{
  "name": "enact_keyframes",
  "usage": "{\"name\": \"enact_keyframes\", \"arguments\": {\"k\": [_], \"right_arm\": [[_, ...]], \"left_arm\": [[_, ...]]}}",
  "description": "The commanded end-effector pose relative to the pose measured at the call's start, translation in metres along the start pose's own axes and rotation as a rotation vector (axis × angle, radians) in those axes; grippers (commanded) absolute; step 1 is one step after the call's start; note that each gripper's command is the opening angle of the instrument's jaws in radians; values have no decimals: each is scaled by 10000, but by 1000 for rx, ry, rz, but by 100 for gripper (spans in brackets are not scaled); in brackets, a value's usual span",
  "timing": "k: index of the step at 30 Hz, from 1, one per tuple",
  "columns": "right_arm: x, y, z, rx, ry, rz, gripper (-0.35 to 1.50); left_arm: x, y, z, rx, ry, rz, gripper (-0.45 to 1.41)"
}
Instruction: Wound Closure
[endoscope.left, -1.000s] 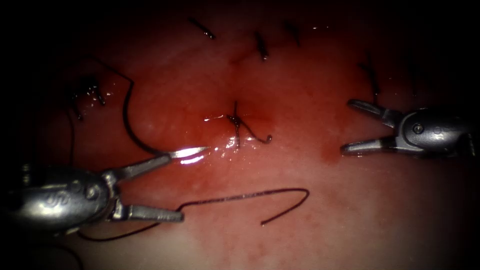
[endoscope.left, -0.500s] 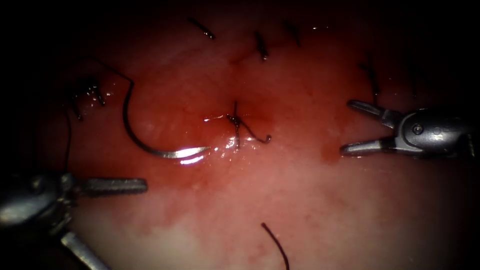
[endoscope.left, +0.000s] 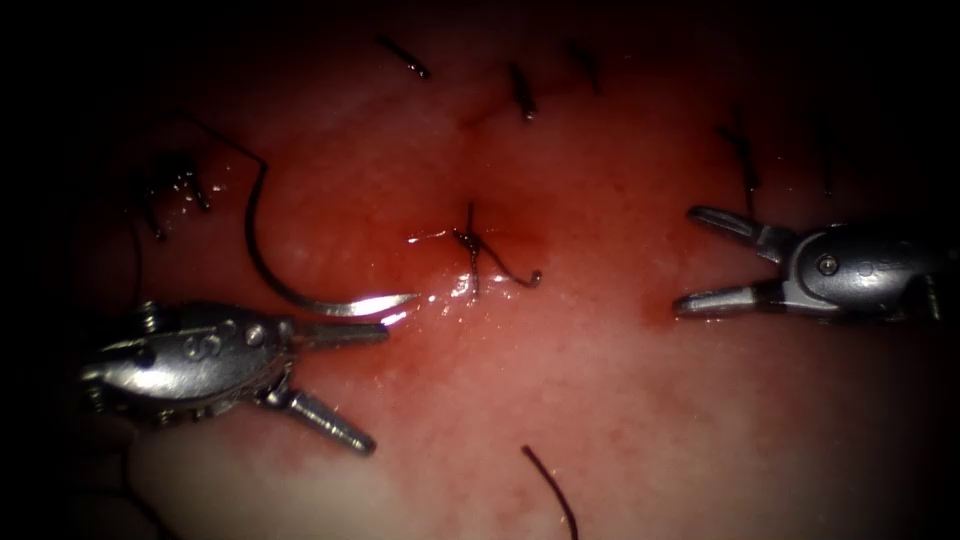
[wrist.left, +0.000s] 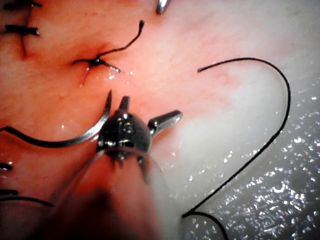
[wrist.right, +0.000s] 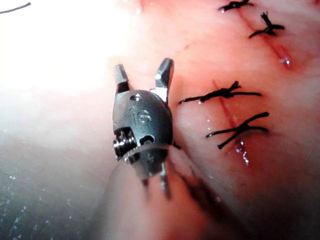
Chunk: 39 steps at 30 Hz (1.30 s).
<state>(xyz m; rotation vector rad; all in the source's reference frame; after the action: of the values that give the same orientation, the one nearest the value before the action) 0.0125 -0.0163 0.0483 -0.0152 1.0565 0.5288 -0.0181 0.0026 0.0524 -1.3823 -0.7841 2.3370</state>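
Beside the left hand: the needle (endoscope.left: 300, 285) lies loose on the tissue (endoscope.left: 620, 420), left of the cut, its bright point just past that hand's upper tip.
Left hand (endoscope.left: 365, 385): spread wide, grasping nothing.
Right hand (endoscope.left: 685, 260): released too, hovering empty over the tissue well off to the cut's right.
Needle feel: I'd judge it light, stiff and slick with red fluid (endoscope.left: 500, 235); the mid-curve, away from the point, looks the safest hold.
Thread (wrist.left: 270, 135): limp, trailing in a wide loop off that hand's far side.
Tissue: soft and wet, likely to tear if tugged.
Hard to see: the thread beyond the needle's tail end fades into shadow above the left hand.
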Motion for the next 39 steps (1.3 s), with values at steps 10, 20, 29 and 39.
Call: {"name": "enact_keyframes", "arguments": {"k": [10, 20, 29, 39], "right_arm": [[-5, -7, 6, 0, 1, 0, 118], [-7, -5, 1, 6, 2, -1, 109], [-7, -2, -5, 15, 2, -1, 104], [-6, -4, -3, 12, 2, 0, 104]], "left_arm": [[37, 19, 2, 226, 168, 77, 37], [88, 42, 43, 370, 125, 324, 41], [93, 17, 71, 397, 110, 337, 59], [81, 2, 76, 440, 71, 249, 56]]}}
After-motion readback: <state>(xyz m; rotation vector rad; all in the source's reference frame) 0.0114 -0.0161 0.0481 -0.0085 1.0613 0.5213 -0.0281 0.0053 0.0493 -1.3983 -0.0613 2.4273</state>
